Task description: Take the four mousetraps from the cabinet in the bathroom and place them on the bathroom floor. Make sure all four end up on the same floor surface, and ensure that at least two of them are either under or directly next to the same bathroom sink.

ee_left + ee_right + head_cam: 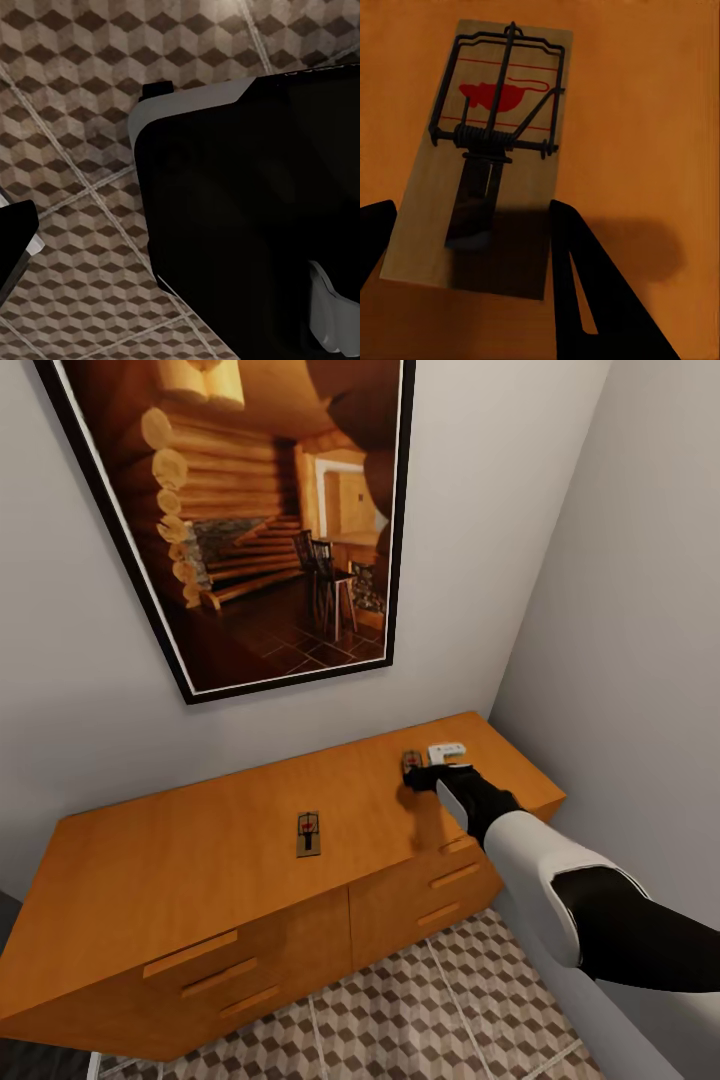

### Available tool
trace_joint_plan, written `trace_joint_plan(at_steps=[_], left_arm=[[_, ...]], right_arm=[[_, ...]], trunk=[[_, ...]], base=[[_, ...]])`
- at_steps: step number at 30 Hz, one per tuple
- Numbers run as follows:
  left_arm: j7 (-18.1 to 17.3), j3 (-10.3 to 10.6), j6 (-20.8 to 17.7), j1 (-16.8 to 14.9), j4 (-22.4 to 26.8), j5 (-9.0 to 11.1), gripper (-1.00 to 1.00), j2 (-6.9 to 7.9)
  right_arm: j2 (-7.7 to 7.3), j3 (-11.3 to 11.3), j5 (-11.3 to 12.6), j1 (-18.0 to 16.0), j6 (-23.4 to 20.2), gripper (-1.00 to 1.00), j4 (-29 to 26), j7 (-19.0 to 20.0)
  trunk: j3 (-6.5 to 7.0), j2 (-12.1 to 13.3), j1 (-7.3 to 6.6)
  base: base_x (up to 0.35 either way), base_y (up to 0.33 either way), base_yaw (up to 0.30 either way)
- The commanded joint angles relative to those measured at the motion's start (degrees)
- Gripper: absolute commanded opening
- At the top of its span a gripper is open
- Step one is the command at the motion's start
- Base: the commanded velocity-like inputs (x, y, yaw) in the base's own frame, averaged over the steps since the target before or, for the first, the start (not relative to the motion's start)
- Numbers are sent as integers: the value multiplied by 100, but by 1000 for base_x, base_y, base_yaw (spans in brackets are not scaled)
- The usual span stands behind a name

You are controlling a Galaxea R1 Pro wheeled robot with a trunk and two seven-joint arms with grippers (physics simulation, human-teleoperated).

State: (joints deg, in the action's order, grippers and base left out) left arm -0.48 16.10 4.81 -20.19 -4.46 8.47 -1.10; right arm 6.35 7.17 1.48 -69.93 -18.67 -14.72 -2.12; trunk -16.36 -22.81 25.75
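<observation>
Wooden mousetrap, flat on the orange-brown cabinet top near its far right corner, seen in the right wrist view with dark wire spring, bar and a red mouse mark. The right hand hangs just above this trap, its two dark fingers spread wide, one on each side of the board's near end, gripping nothing. A second mousetrap lies near the middle of the cabinet top, well apart from the first. A small white object sits just beside the first trap, toward the right edge. Drawer fronts with slim bar handles face the cube-patterned bathroom floor. A framed log-cabin picture hangs on the wall above. The left wrist view shows the floor tiles and a dark body part; the left hand's state cannot be told.
</observation>
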Motion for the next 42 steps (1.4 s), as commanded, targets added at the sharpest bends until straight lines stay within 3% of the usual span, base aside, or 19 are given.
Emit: trace_joint_plan(at_steps=[1,11,23,42], left_arm=[[-5,50,48,-8,-29,58,100,-5],[-5,49,46,-3,-29,58,100,-5],[-5,47,46,-2,-29,58,100,-5],[-5,50,47,-2,-29,58,100,-5]], right_arm=[[-2,38,36,-3,-120,-100,-79,-14],[-7,34,36,-3,-917,-100,-696,-166],[-2,22,44,-3,-2226,-100,-1688,-441],[7,29,36,-3,-2393,-100,-1764,-447]], trunk=[[-10,-11,3],[-10,-11,3],[-10,-11,3],[-10,-11,3]], base=[[0,0,0],[0,0,0],[-93,25,0],[-284,112,0]])
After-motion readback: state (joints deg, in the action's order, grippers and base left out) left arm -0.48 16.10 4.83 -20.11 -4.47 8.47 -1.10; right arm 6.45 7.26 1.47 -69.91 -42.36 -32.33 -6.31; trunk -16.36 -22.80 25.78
